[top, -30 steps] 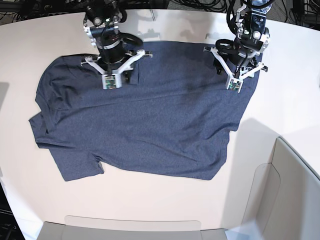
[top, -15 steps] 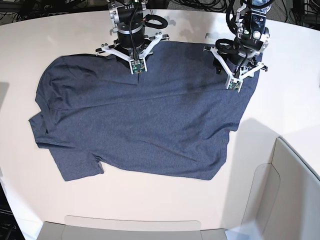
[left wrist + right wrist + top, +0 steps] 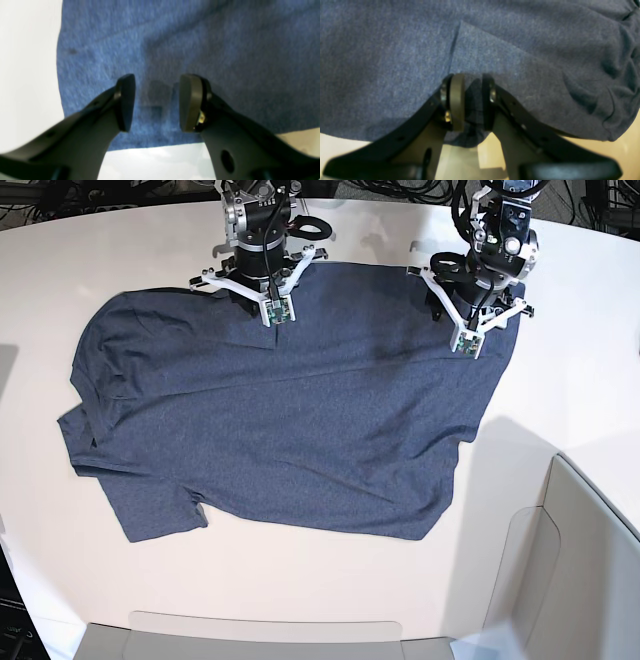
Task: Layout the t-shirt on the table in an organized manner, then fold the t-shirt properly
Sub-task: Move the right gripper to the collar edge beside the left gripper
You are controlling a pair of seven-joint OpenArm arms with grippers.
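- The table (image 3: 80,600): off-white, rounded edge, bare margin all round the cloth.
- The t-shirt (image 3: 290,420): navy heathered, spread mostly flat across the middle of the table. One sleeve points to the near left corner; wrinkles gather at the left side. A faint diagonal crease crosses the body.
- Right arm, on the base view's left: reaches down from the far edge, wrist tilted slightly above the shirt's far hem. The right gripper (image 3: 469,100) has its fingers drawn close together with nothing between them. A folded flap of cloth lies just ahead of it.
- Left arm, on the base view's right: comes down at the shirt's far right corner, tilted slightly. The left gripper (image 3: 155,102) has its fingers well apart, over the fabric near the hem, nothing between them. Whether the tips touch the cloth I cannot tell.
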